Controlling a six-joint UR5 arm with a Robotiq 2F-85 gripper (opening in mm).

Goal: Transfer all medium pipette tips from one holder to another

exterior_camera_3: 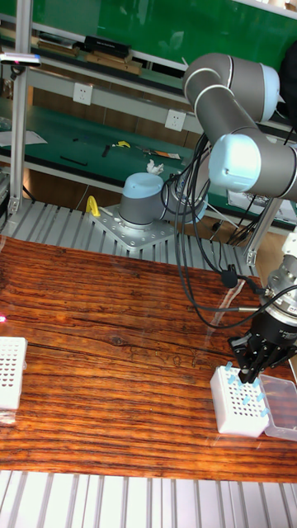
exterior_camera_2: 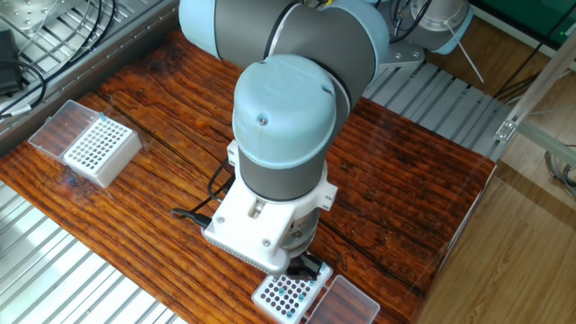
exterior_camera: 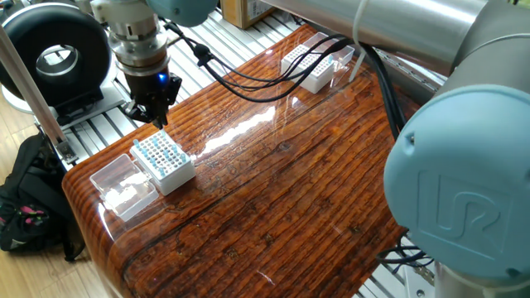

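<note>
Green wall (exterior_camera_3: 124,29), wooden floor (exterior_camera_2: 522,225)

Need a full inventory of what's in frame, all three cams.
Tip holder with medium pipette tips: one, white box, light blue tops, table corner under the gripper.
Clear lid: one, transparent, hinged open beside that holder.
Second holder: one, white grid, far end of table, its clear lid open alongside; one tip visible.
Table: one, glossy brown wood grain.
Black cables: several, trailing over the table.
Black bag: one, on the floor.
Gripper: one, black, just above the filled holder; jaw state unclear.
</note>
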